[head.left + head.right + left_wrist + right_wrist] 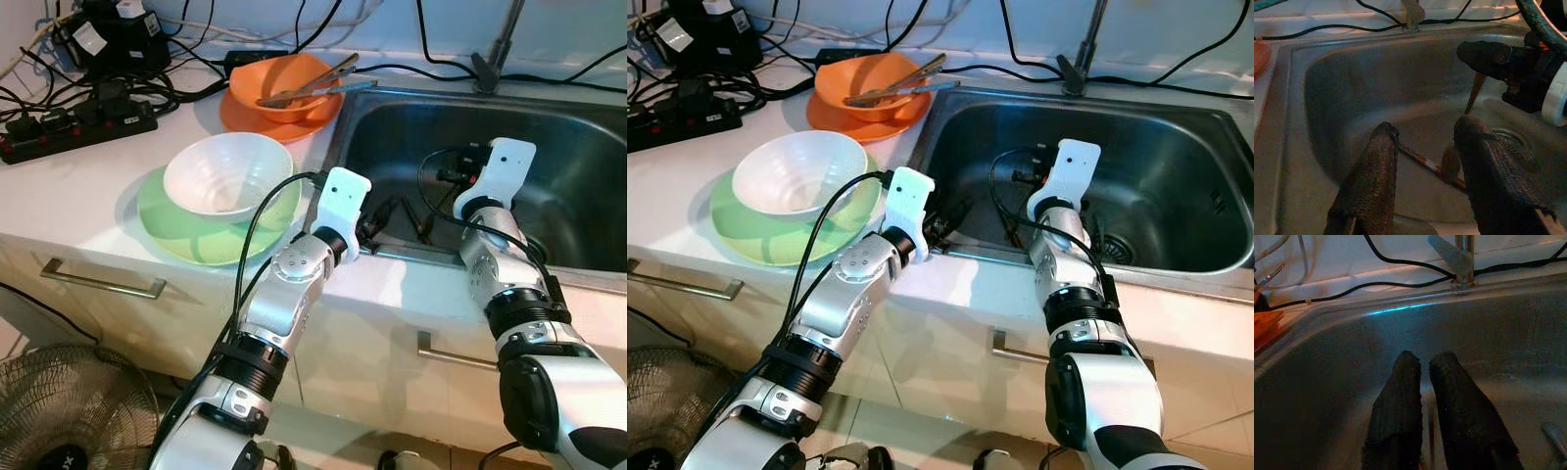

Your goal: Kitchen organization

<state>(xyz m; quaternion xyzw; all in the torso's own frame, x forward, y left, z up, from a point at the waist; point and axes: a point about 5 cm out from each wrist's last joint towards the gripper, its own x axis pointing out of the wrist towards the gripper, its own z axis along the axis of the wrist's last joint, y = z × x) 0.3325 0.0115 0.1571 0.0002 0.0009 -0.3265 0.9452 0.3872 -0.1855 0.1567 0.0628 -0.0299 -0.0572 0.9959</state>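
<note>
Over the sink (588, 186), the right end effector (1424, 382) grips a wooden spoon while the left end effector (1422, 164), open, must next close on the chopstick at the basin's 8 o'clock (1425, 161).

No text or label can be read.

Power strip (73, 127), floor fan (59, 416)

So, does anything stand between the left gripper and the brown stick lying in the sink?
Yes, the bowl of the spoon held by the right gripper does. The left gripper is open over the sink floor, and the brown stick lies just beyond its fingertips. The right gripper hangs off to one side.
</note>
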